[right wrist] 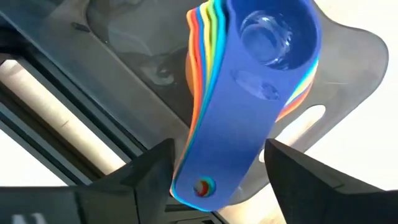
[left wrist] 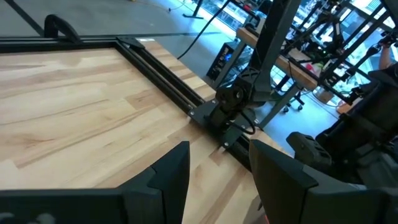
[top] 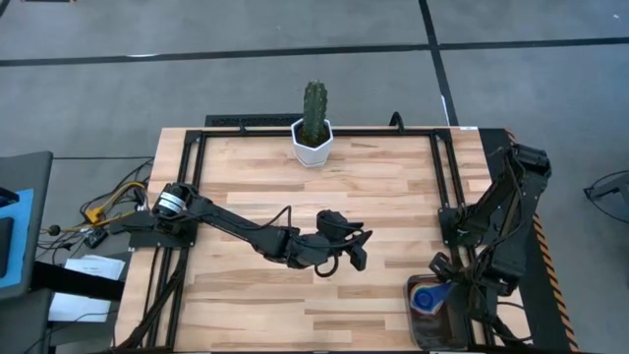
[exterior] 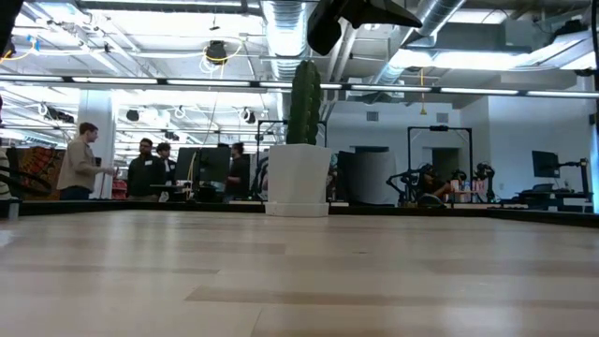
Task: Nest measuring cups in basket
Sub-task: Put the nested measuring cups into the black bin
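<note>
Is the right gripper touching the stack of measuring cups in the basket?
Apart. The right wrist view shows the right gripper open, its fingers clear on either side of the measuring cups in the basket.

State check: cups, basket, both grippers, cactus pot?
measuring cups: nested in one stack, blue on top, lying in the basket, not gripped.
basket: on the table at the near right corner, holding the stack.
right gripper: open, fingers either side of the stack's handles, over the basket.
left gripper: open, empty, over mid-table.
cactus pot: upright at the far edge.
</note>
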`<state>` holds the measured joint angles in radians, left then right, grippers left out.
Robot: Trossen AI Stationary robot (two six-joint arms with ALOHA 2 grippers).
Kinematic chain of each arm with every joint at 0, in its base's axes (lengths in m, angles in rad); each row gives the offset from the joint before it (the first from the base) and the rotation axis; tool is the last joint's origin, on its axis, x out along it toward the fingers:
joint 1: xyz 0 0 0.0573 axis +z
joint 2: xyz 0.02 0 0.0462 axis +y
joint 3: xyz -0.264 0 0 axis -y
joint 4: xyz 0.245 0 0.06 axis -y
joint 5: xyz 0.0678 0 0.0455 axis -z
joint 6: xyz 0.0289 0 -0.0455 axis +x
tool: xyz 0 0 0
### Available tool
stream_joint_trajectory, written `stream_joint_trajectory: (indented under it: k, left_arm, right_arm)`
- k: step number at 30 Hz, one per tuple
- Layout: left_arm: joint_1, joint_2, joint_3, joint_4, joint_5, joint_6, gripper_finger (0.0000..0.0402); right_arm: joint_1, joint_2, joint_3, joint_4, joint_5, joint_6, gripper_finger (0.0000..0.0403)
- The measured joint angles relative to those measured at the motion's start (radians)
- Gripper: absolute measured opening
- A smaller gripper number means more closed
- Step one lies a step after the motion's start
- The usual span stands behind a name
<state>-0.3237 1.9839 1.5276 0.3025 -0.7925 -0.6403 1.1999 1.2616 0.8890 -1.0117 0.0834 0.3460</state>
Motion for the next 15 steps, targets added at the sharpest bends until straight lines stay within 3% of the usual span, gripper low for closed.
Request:
stream_joint_trajectory:
  k: [15]
  left_arm:
    - [0.0,0.0,-0.001,-0.028,0.0,-0.001,0.0155]
  right_arm:
    - [0.009,-0.166,0.0,-0.067,-0.032,0.073,0.027]
